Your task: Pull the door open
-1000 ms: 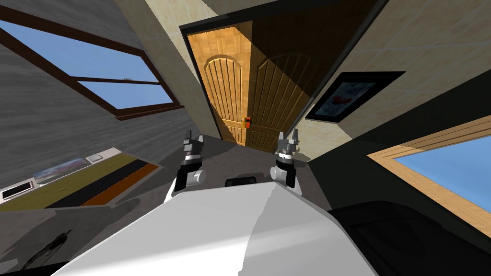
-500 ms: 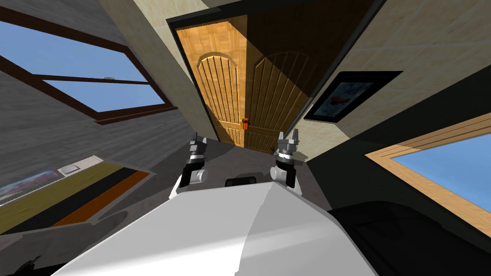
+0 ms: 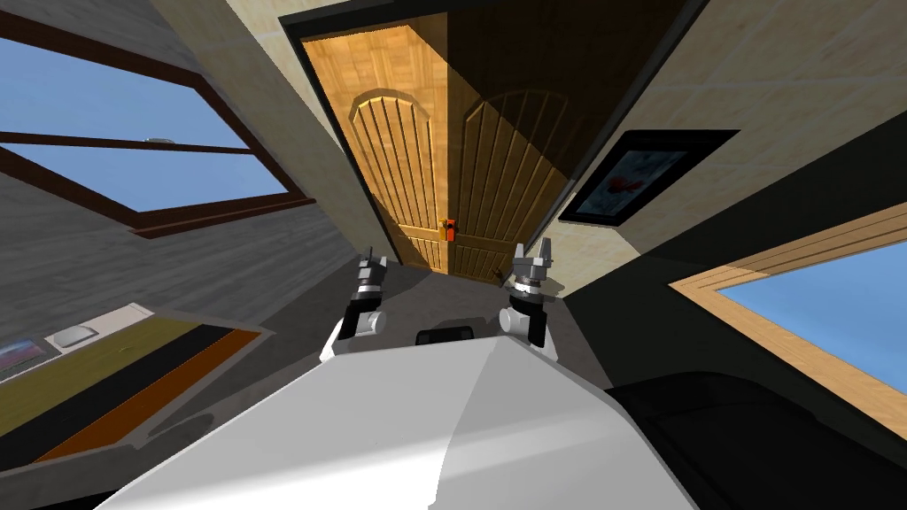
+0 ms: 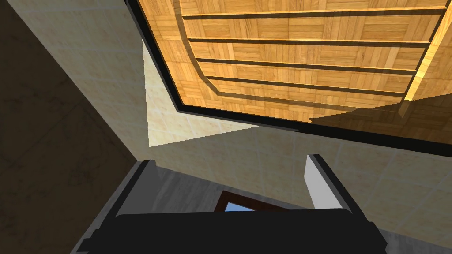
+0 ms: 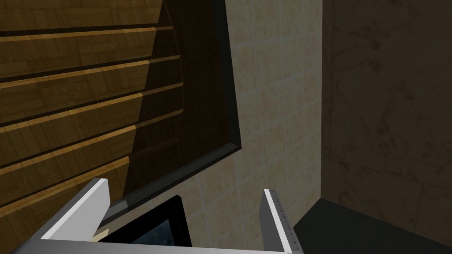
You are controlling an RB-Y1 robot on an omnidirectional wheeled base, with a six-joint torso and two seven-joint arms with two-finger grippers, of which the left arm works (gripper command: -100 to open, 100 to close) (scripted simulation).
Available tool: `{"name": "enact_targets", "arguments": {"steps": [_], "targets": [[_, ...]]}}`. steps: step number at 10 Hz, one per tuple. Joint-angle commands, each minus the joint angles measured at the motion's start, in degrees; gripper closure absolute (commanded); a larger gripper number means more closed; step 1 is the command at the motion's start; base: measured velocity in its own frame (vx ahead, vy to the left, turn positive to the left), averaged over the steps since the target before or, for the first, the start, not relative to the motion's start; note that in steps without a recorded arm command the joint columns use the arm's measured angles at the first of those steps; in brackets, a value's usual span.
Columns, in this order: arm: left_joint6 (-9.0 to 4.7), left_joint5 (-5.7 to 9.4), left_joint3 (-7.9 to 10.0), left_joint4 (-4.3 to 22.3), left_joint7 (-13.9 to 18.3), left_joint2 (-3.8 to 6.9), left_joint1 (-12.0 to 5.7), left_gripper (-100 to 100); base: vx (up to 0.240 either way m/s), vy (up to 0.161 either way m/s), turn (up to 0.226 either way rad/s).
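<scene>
A wooden double door (image 3: 416,150) with arched slatted panels stands shut in a black frame ahead of me. A small orange handle (image 3: 449,229) sits where the two leaves meet. The left leaf is lit and the right leaf (image 3: 509,168) is in shadow. My left gripper (image 3: 373,264) is open, held up short of the door's lower left. In its wrist view the left gripper (image 4: 229,176) points at the lit leaf (image 4: 300,57) and the frame's corner. My right gripper (image 3: 533,252) is open near the door's lower right; in its own view the right gripper (image 5: 181,203) faces the shaded leaf (image 5: 66,110).
A black-framed picture (image 3: 633,177) hangs on the tiled wall right of the door. A window (image 3: 133,150) is on the left wall and another (image 3: 815,301) on the right. A dark and orange cabinet stands to my left.
The whole head view has shifted: the door now looks larger and sits further left, so I have moved nearer. My left gripper has come inward toward the door. The right arm is unchanged.
</scene>
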Motion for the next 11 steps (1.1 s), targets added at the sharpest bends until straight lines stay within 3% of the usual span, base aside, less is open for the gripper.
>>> {"name": "enact_targets", "arguments": {"steps": [1,11], "targets": [[0.01,-0.01,-0.21,2.4,0.3,0.28,-1.29,-100,0.095,-0.01,-0.06],[0.46,0.31,-1.44,14.4,2.5,2.83,-6.84,-100,0.106,-0.014,-0.076]]}}
